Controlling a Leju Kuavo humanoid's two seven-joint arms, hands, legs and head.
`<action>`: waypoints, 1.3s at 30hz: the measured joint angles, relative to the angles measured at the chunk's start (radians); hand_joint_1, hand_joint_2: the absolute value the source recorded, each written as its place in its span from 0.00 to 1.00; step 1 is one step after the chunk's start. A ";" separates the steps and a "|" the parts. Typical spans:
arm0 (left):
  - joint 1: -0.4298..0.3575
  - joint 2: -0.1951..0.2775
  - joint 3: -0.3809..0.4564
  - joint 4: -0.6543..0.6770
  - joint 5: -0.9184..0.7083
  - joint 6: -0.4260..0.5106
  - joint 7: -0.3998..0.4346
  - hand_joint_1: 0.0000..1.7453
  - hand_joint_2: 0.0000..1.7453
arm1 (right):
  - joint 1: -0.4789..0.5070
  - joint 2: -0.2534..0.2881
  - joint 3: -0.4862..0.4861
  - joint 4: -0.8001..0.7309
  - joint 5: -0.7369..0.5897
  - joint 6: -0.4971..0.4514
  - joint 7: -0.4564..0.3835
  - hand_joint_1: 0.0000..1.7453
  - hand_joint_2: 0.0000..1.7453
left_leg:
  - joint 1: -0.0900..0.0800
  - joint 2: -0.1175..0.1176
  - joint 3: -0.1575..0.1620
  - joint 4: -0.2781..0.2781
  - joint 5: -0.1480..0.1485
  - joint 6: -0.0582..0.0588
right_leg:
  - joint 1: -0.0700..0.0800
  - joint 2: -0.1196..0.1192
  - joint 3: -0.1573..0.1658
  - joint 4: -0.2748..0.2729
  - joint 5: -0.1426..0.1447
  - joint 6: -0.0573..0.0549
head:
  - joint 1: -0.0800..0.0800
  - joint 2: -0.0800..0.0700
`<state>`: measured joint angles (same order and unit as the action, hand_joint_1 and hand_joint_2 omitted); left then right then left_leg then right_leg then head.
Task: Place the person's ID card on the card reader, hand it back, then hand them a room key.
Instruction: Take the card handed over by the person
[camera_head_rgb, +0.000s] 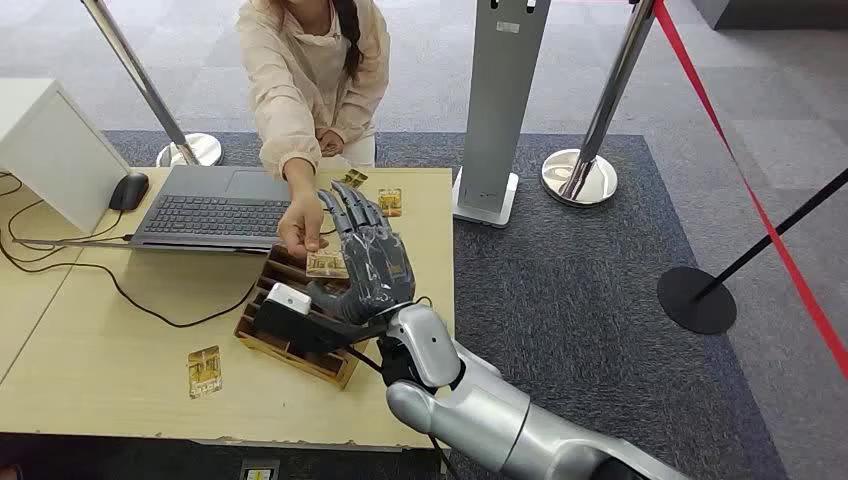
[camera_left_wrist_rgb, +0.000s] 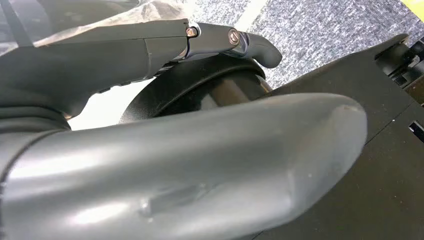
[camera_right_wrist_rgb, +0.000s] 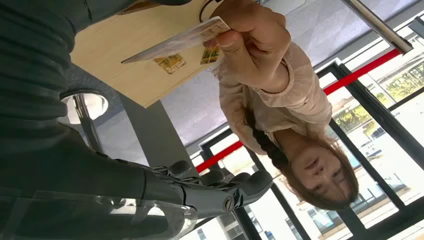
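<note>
1. Table (camera_head_rgb: 120, 350): pale wood; bears all items listed below.
2. Person (camera_head_rgb: 310, 70): stands across the table in a cream top, one arm reaching forward.
3. Laptop (camera_head_rgb: 215, 208): open, at the far side of the table, a mouse (camera_head_rgb: 129, 190) just beside it.
4. Wooden tray (camera_head_rgb: 300, 340): near the table's front edge, below the right hand; the small white-topped device (camera_head_rgb: 288, 298) above it is the right wrist's camera, fixed to my arm.
5. Right hand (camera_head_rgb: 362, 262): raised over the tray, palm toward the person, fingers spread and holding nothing; the right wrist view shows the same.
6. Left hand (camera_left_wrist_rgb: 165, 165): seen close in its own wrist view, hanging by dark body parts; I cannot tell whether its fingers are spread or curled.
7. Person's hand (camera_head_rgb: 300, 228): pinches the card and offers it at the right hand's palm.
8. Card (camera_head_rgb: 326, 264): in the person's fingers, touching or just short of the robot's palm.
9. Loose cards: one (camera_head_rgb: 204, 371) near the front edge, others (camera_head_rgb: 389, 201) toward the far edge.
10. Step, judged: a handover at the palm; direction uncertain, most likely receiving the ID. Next move calls for closing the fingers on the card before the person lets go.
</note>
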<state>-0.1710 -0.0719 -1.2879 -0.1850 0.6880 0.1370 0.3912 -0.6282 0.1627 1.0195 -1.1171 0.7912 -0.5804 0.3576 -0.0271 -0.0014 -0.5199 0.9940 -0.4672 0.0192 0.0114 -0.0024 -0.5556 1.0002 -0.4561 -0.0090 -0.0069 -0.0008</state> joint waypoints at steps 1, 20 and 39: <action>0.000 -0.002 0.000 0.000 -0.001 0.005 0.004 0.00 0.00 | 0.000 0.001 0.000 0.003 -0.004 -0.002 -0.002 0.00 1.00 | 0.000 0.000 0.000 0.000 0.000 0.000 | 0.000 0.000 0.000 0.000 0.000 0.000 | 0.000 0.000; -0.001 -0.021 0.000 0.000 -0.001 0.036 0.036 0.00 0.00 | 0.001 0.041 -0.001 0.107 -0.098 -0.037 -0.067 1.00 1.00 | 0.000 0.000 0.000 0.000 0.000 0.000 | 0.000 0.000 0.000 0.000 0.000 0.000 | 0.000 0.000; -0.001 -0.022 0.000 0.000 0.003 0.037 0.035 0.00 0.00 | 0.001 0.040 -0.001 0.118 -0.089 -0.045 -0.059 1.00 1.00 | 0.000 0.000 0.000 0.000 0.000 0.000 | 0.000 0.000 0.000 0.000 0.000 0.000 | 0.000 0.000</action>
<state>-0.1719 -0.0935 -1.2879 -0.1850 0.6908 0.1744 0.4258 -0.6276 0.2026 1.0184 -0.9989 0.7025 -0.6250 0.2987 -0.0273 -0.0013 -0.5199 0.9941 -0.4672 0.0192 0.0114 -0.0024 -0.5558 1.0002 -0.4561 -0.0090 -0.0070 -0.0008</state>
